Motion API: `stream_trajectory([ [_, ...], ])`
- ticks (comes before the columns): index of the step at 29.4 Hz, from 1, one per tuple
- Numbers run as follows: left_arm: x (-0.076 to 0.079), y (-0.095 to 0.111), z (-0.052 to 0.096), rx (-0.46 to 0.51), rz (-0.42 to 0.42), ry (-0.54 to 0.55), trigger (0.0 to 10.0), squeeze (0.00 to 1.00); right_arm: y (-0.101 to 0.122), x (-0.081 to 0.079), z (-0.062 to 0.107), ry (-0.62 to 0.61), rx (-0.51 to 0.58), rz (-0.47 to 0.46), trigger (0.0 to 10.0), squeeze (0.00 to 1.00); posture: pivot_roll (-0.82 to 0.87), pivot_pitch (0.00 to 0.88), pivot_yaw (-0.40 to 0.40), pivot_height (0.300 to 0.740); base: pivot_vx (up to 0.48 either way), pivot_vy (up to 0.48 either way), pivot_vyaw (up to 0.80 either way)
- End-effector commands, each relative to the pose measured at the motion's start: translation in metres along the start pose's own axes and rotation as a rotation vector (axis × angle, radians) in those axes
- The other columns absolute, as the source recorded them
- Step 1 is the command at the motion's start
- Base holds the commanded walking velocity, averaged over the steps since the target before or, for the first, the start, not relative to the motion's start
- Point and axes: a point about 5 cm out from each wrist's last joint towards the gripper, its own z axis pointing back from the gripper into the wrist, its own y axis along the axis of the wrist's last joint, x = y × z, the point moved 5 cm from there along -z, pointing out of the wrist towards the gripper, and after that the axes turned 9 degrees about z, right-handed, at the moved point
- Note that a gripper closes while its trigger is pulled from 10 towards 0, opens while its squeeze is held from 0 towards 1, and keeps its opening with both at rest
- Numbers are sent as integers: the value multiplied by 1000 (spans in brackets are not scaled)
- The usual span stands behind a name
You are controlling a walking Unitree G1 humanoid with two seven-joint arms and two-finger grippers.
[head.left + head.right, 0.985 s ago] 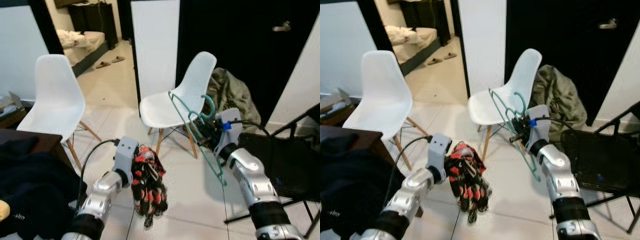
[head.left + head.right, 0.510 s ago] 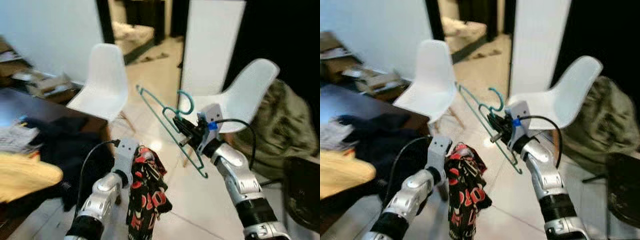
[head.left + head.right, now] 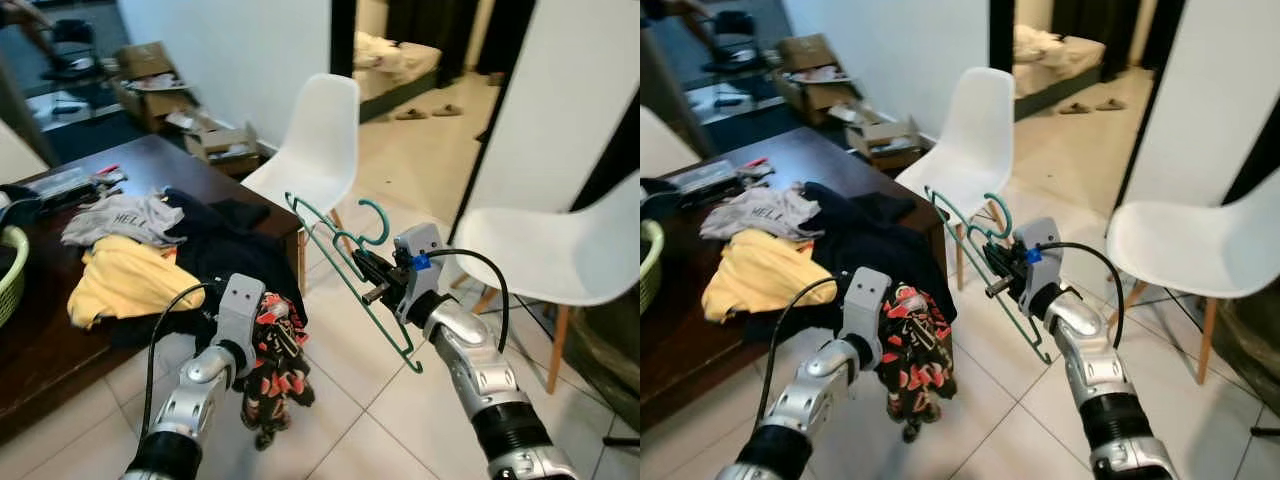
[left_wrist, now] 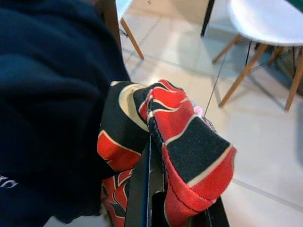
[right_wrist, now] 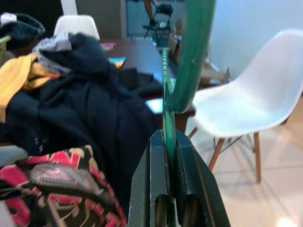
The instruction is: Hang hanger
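As my view has swung from the chairs to the dark table (image 3: 60, 330), my right gripper (image 3: 372, 272) stays clamped on the green hanger (image 3: 345, 265), held aloft; my left gripper (image 3: 258, 335) grips the red-and-black garment (image 3: 275, 365); no rail yet.

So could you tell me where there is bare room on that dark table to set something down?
The far corner of the table, toward the white chair, is bare. The middle is crowded with the dark and yellow clothes, and a green basket sits at the left edge.
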Motion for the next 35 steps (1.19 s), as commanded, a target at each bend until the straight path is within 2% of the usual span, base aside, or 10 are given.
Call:
stream_trajectory([
  [1,1,7,-2,21,6,-5,10000,0,2,-2,-1,-1,14,-4,10000,0,16,0,2,740,0,0,800],
  [8,0,3,2,1,87,-20,10000,0,6,-2,-3,8,30,16,10000,0,15,0,-4,740,0,0,800],
  [20,-14,0,10,18,73,39,10000,0,10,-5,-6,29,42,34,10000,0,22,0,-16,740,0,0,800],
  [35,-10,3,10,33,70,17,10000,0,12,-4,-7,28,50,41,10000,0,13,0,-13,740,0,0,800],
])
